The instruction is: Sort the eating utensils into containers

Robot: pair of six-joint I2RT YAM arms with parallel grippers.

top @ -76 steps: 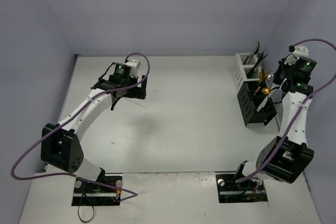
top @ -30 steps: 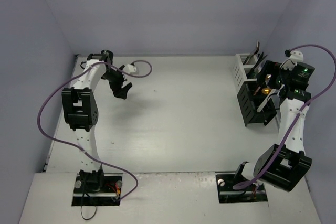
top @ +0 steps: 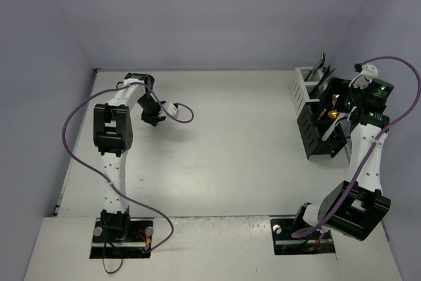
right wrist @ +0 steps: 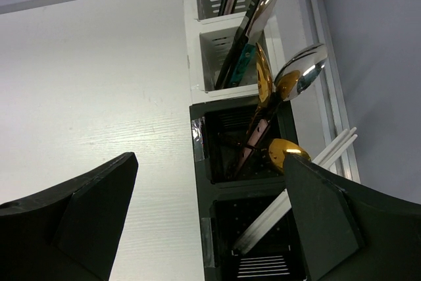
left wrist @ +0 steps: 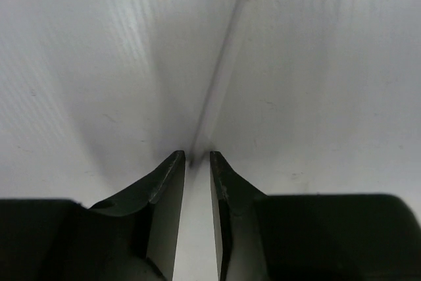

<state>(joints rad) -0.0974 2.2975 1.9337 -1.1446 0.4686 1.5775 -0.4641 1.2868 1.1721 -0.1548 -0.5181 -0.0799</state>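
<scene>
A long thin pale chopstick point(left wrist: 220, 64) lies on the white table and runs away from my left gripper point(left wrist: 197, 157). The two black fingertips are nearly together on its near end. From above, the left gripper point(top: 152, 118) is low over the far left of the table. At the far right stand the white container point(right wrist: 195, 37) and the black container point(right wrist: 200, 162). They hold gold spoons point(right wrist: 286, 153), a silver spoon point(right wrist: 306, 67), a teal-handled piece point(right wrist: 247, 60) and pale chopsticks point(right wrist: 289, 205). My right gripper point(right wrist: 210, 208) hangs open over the black container point(top: 308, 129), holding nothing.
Purple cables point(top: 79, 120) loop off both arms. Grey-violet walls close the table on the left, back and right. The containers stand hard against the right wall. Both arm bases point(top: 122, 231) are bolted at the near edge.
The left arm turned and lowered its gripper to the table and the left jaws narrowed from wide open to almost together on the chopstick. The right arm has barely moved.
</scene>
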